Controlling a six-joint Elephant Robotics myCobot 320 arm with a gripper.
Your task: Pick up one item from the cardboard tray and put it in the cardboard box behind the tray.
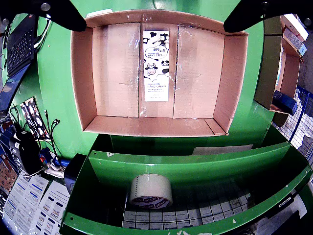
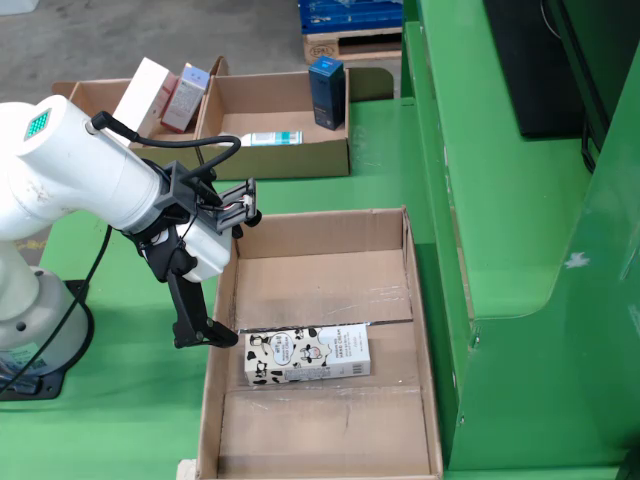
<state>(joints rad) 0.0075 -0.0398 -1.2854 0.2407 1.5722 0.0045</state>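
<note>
In the gripper-mounted view, we're looking straight down into the big cardboard tray [image 1: 159, 73], and the hand cream carton [image 1: 156, 65] is lying flat on its floor, near the middle, label up. The two dark fingertips [image 1: 63, 13] are showing at the top corners of the picture, spread wide apart and gripping nothing. Nearer the camera, a roll of tape [image 1: 151, 191] is sitting in a green bin [image 1: 186, 169], apart from the action.

Over in the standing view, the white arm [image 2: 80, 175] is reaching in from the left, its wrist turned so the gripper [image 2: 195, 335] is pointing down and hanging right over the tray's left wall, clear of the carton [image 2: 307, 355]. The carton is resting in the tray's near half, long side running left to right. I'm reading that as a pick still to come: item lying in the tray, jaws open and empty. Farther back, the cardboard box [image 2: 285, 155] is holding more items, including a dark blue box [image 2: 327, 92] standing upright.
</note>
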